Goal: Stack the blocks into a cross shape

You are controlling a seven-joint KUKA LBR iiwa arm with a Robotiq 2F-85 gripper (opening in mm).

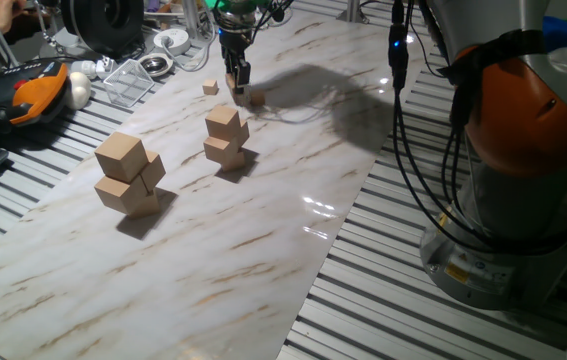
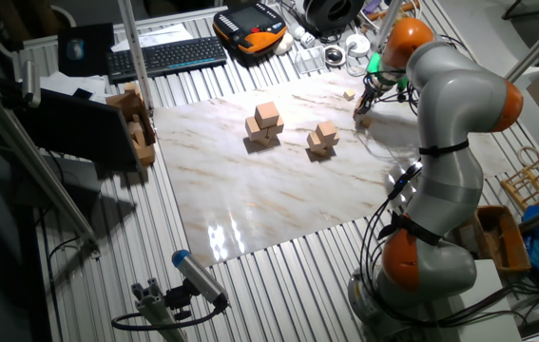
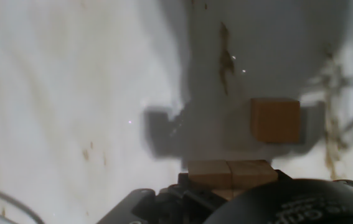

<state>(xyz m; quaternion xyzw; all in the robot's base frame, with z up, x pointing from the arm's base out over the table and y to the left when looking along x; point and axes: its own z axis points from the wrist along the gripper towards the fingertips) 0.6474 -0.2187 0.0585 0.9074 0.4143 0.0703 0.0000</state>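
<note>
The blocks (image 1: pixel 211 88) are light tan wood. The table top (image 1: pixel 263 230) is white with thin brown streaks. The robot arm (image 2: pixel 459 104) is grey and orange.

Marble-patterned board (image 1: pixel 263 230): lay across the slatted metal table (image 1: pixel 393 300).
Stack of large tan cubes (image 1: pixel 128 175): stood at the board's 9 o'clock.
Stack of medium tan cubes (image 1: pixel 226 137): stood near board centre, well apart from the large stack.
Orange-and-black handheld unit (image 1: pixel 33 92): lay off the board at 10 o'clock, possibly a pendant.
Black keyboard (image 2: pixel 166 55): lay beside it.
</note>
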